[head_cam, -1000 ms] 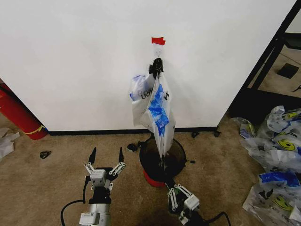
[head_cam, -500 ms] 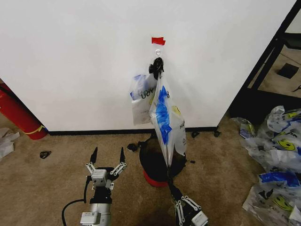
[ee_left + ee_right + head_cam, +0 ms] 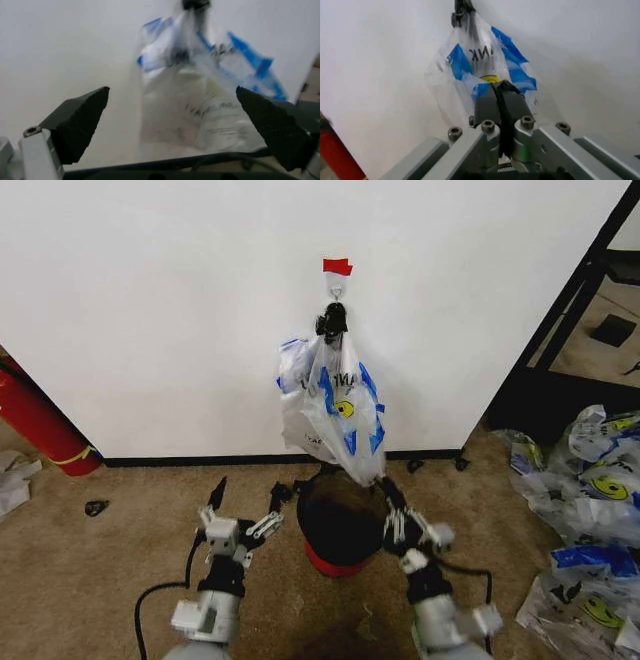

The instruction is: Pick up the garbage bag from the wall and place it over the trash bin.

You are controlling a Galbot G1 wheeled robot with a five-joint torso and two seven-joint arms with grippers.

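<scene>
head view: right gripper (image 3: pixel 391 492) fingers pinch crumpled garbage bag (image 3: pixel 335 405); left gripper (image 3: pixel 246 498) fingers wide.

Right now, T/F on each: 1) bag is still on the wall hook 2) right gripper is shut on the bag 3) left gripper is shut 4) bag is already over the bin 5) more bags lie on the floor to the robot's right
1. True. The garbage bag hangs from the hook on the wall, below the red tape.
2. True. The right gripper pinches the bag's lower end; the right wrist view shows its fingers closed together against the plastic.
3. False. The left gripper is open, fingers spread, beside the trash bin.
4. False. The bag hangs above the bin, not over its rim.
5. True. A pile of bags lies on the carpet at the robot's right.
</scene>
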